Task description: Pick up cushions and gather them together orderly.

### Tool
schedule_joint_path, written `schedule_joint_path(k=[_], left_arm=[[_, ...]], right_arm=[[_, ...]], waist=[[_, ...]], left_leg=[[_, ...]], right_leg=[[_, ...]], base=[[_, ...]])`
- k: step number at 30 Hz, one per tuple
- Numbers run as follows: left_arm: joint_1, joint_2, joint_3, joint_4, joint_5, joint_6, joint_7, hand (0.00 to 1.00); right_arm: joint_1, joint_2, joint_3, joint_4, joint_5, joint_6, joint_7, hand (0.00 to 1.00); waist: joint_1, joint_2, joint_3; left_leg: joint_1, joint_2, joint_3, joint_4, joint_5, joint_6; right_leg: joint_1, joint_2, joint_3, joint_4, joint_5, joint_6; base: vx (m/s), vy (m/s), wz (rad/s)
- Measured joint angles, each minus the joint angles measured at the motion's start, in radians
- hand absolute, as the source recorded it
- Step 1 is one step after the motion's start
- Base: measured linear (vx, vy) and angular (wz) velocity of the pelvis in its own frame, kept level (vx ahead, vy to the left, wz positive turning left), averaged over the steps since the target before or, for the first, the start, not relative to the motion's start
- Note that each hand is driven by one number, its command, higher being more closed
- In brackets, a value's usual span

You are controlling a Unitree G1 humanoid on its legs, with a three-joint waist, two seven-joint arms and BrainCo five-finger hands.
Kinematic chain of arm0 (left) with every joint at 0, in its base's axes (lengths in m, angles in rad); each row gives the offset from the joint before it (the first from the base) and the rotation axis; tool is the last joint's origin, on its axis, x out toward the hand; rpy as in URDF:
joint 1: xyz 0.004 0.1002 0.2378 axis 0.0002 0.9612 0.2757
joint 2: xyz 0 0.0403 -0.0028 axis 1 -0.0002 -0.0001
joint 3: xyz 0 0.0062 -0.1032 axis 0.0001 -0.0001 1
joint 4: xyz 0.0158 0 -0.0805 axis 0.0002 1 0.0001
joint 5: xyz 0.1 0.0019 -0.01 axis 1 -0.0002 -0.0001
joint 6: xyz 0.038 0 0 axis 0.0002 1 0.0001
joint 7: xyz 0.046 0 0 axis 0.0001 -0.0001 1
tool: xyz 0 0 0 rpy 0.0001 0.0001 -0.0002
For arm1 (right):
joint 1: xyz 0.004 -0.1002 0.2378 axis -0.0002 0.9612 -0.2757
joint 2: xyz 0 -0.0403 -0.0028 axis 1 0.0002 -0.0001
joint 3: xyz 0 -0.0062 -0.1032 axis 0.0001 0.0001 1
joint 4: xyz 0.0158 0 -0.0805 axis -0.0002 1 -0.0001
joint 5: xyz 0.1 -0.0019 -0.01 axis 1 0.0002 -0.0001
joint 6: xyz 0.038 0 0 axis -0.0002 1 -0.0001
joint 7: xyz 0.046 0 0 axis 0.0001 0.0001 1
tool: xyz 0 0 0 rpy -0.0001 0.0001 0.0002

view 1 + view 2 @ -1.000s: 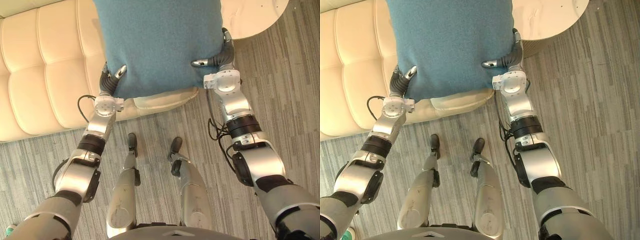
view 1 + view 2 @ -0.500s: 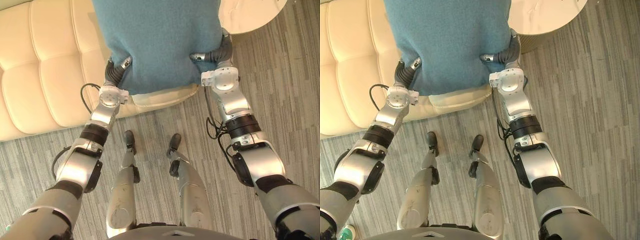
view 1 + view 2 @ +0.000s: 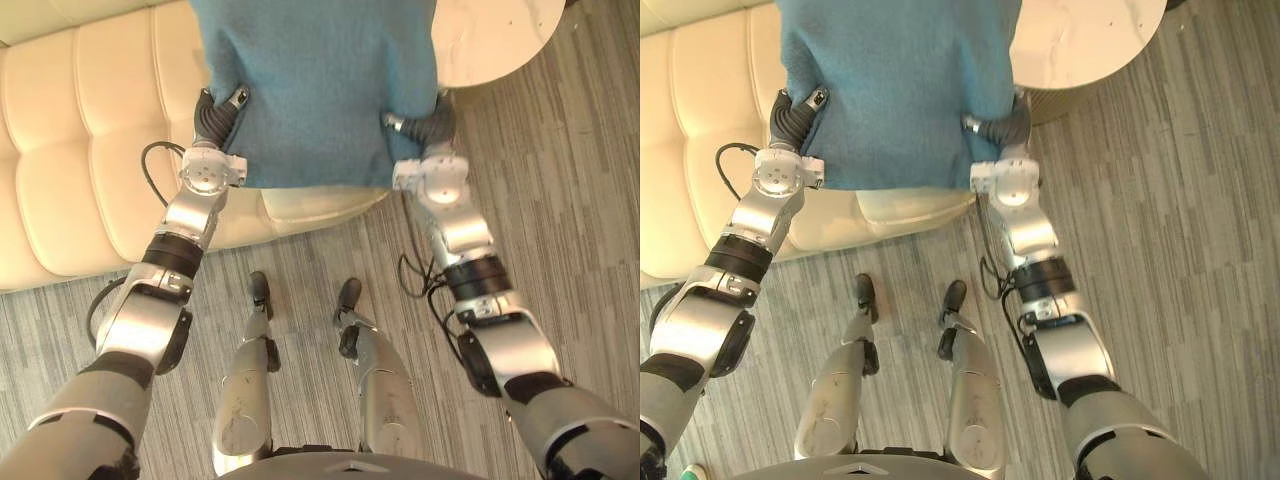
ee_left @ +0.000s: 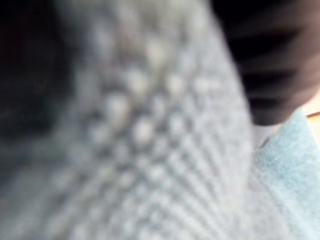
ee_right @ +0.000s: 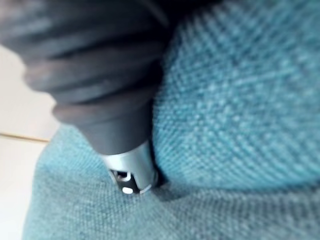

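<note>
1. My left robot hand (image 3: 218,112) pinches the lower left corner of the teal-blue square woven-fabric cushion (image 3: 320,80), thumb on the front face and fingers behind it.
2. My right robot hand (image 3: 425,127) clamps the lower right corner the same way.
3. The cushion is held up between them, above the cream tufted leather sofa (image 3: 90,150), near the round pale table (image 3: 490,40).

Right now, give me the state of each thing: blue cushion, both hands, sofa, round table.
blue cushion: held up by its side edges between both hands.
left hand: shut on the blue cushion, thumb on its front.
right hand: shut on the blue cushion, thumb pressed into the fabric.
cream sofa: on the floor, partly hidden by the cushion.
round table: upright, partly hidden by the cushion.
</note>
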Motion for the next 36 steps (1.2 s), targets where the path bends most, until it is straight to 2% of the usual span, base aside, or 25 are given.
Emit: schedule_joint_path(k=[9,14,19,21,26,29,33,36], left_arm=[[0.234,-0.028,0.007,-0.174,0.001,0.0,-0.002,1.0],[0.403,-0.077,0.038,-0.27,0.002,0.0,-0.016,1.0],[0.568,-0.093,0.05,-0.362,0.022,0.0,-0.047,1.0],[0.663,-0.128,0.088,-0.416,0.032,0.0,-0.067,1.0],[0.836,-0.195,0.146,-0.543,0.037,0.0,-0.084,1.0],[0.927,-0.236,0.176,-0.62,0.041,-0.009,-0.089,1.0],[1.0,-0.25,0.204,-0.655,0.075,-0.031,-0.089,1.0],[1.037,-0.262,0.213,-0.691,0.081,-0.036,-0.09,1.0]], right_arm=[[0.197,0.08,-0.016,-0.082,-0.002,-0.024,0.013,1.0],[0.32,0.116,-0.016,-0.097,-0.002,-0.032,0.068,1.0],[0.472,0.131,-0.017,-0.167,0.0,-0.036,0.145,1.0],[0.54,0.158,-0.017,-0.188,0.005,-0.036,0.178,1.0],[0.637,0.175,-0.012,-0.293,0.002,-0.036,0.22,1.0],[0.662,0.175,-0.008,-0.358,-0.053,-0.037,0.252,1.0],[0.683,0.176,0.026,-0.395,-0.124,-0.048,0.271,1.0],[0.698,0.18,0.029,-0.396,-0.155,-0.063,0.288,1.0]], waist=[[-0.016,-0.001,-0.002],[-0.027,-0.012,-0.022],[-0.029,-0.015,-0.093],[-0.03,-0.015,-0.147],[-0.031,-0.016,-0.21],[-0.022,-0.014,-0.246],[-0.019,-0.011,-0.305],[-0.016,-0.009,-0.314]], left_leg=[[0.108,-0.005,-0.028,-0.021,0.001,-0.001],[0.177,0.0,-0.049,-0.022,-0.016,-0.001],[0.229,0.003,-0.054,-0.023,-0.035,-0.005],[0.249,0.004,-0.054,-0.023,-0.044,-0.006],[0.3,0.007,-0.054,-0.023,-0.059,-0.007],[0.347,0.011,-0.054,-0.023,-0.07,-0.005],[0.376,0.012,-0.059,-0.023,-0.075,-0.005],[0.4,0.012,-0.073,-0.029,-0.085,-0.008]], right_leg=[[0.108,0.004,-0.015,0.006,-0.036,0.009],[0.208,0.023,-0.033,-0.043,-0.034,0.011],[0.28,0.034,-0.035,-0.087,-0.033,0.019],[0.309,0.04,-0.036,-0.109,-0.031,0.021],[0.375,0.051,-0.034,-0.15,-0.023,0.028],[0.438,0.061,-0.034,-0.189,-0.009,0.03],[0.486,0.069,-0.035,-0.226,0.005,0.033],[0.529,0.073,-0.04,-0.254,0.009,0.039]], base=[[0.03,-0.035,0.07],[0.08,-0.023,0.07],[0.09,0.003,0.01],[0.1,-0.001,-0.02],[0.05,0.002,-0.02],[0.01,0.004,0.0],[0.0,0.033,0.03],[-0.04,0.029,0.12]])
